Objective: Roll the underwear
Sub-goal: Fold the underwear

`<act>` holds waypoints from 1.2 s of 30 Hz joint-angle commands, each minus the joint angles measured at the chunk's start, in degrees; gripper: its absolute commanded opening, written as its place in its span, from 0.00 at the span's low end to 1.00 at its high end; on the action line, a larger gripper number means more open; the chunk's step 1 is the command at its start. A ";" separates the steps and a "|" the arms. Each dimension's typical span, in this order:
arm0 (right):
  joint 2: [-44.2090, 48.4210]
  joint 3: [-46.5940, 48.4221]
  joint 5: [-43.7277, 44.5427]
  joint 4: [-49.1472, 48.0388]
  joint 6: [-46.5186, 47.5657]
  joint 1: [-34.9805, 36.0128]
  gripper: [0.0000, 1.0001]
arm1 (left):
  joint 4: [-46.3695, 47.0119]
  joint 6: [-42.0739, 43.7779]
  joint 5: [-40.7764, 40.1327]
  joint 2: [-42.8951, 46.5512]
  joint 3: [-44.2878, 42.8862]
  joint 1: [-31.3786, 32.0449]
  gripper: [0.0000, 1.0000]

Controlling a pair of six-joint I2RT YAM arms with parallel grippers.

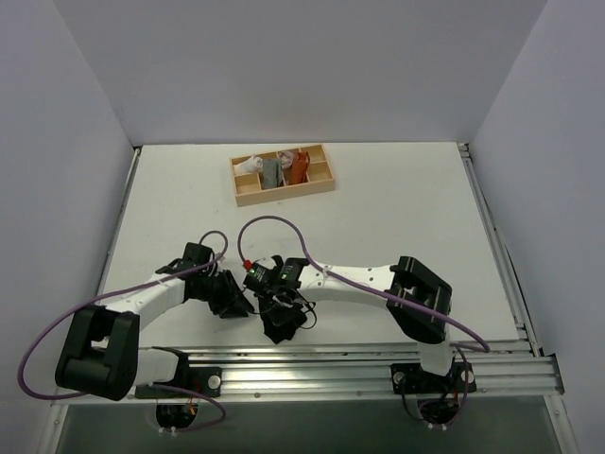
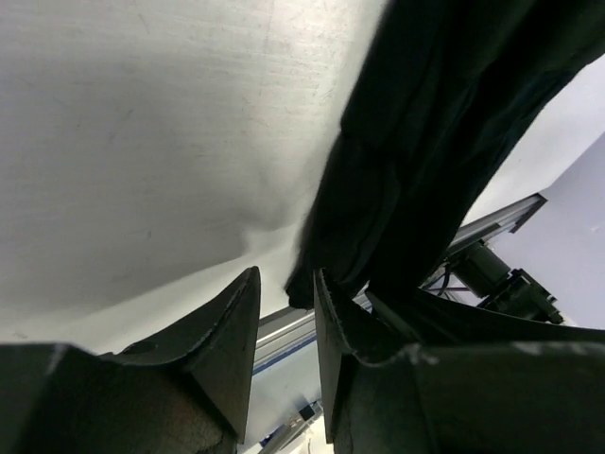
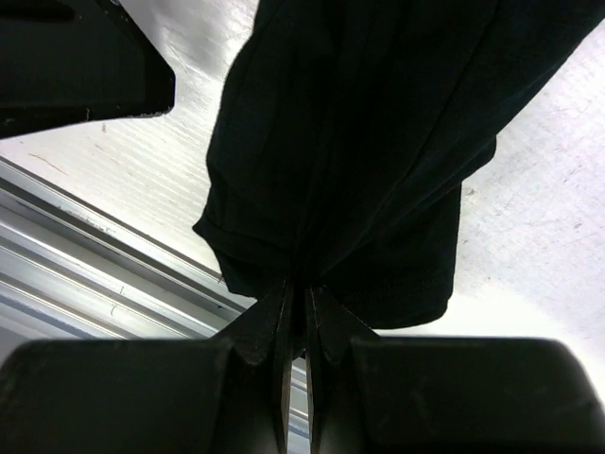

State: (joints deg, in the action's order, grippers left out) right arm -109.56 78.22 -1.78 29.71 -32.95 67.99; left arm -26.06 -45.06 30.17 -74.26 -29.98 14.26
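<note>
Underwear (image 1: 279,326), plain black soft cloth, is bunched up in a crumpled lump at the near edge of the matte white table (image 1: 397,218), just past the ribbed aluminium rail (image 1: 359,364) and between the two wrists.

The right gripper (image 3: 302,288) has its black wedge-shaped fingers pinched flat together on a fold of the cloth. From the right wrist camera the fabric (image 3: 359,142) spreads away in long soft creases, with a stitched hem showing on the lower edge.

The left gripper (image 2: 286,279) has its jaws narrow but parted: there's a slim gap with the rail and a bit of the cloth visible through it, no cloth gripped. The hem of the garment (image 2: 425,142) droops down right by the tip of one finger (image 2: 331,312). I can't tell if it's actually touching.

Well away at the far side is a shallow pale wooden tray (image 1: 284,197) with divided compartments, holding small cloth rolls: white (image 1: 250,165), grey (image 1: 272,172) and orange-brown (image 1: 299,168), side by side.
</note>
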 commanded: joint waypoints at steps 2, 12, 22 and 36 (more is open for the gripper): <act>0.66 -1.40 -1.03 0.52 -2.03 0.83 0.00 | 10.59 -3.72 3.84 0.61 1.41 0.68 0.40; 0.05 -1.05 -1.12 -1.77 -3.61 1.36 0.00 | 19.02 -7.05 3.13 -1.32 6.59 1.65 0.43; -0.74 2.03 -2.08 -3.52 -6.15 1.80 0.00 | 23.25 -10.31 1.04 -3.97 6.16 6.21 0.02; -3.12 -0.87 -1.73 -7.74 -8.71 3.73 0.07 | 19.13 -11.11 -0.73 -3.61 4.14 8.85 0.11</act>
State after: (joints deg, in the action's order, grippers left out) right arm -111.55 78.39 -3.44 22.02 -41.08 70.78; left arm -5.89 -56.93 30.59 -78.35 -23.64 22.52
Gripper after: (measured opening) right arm 0.041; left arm 0.097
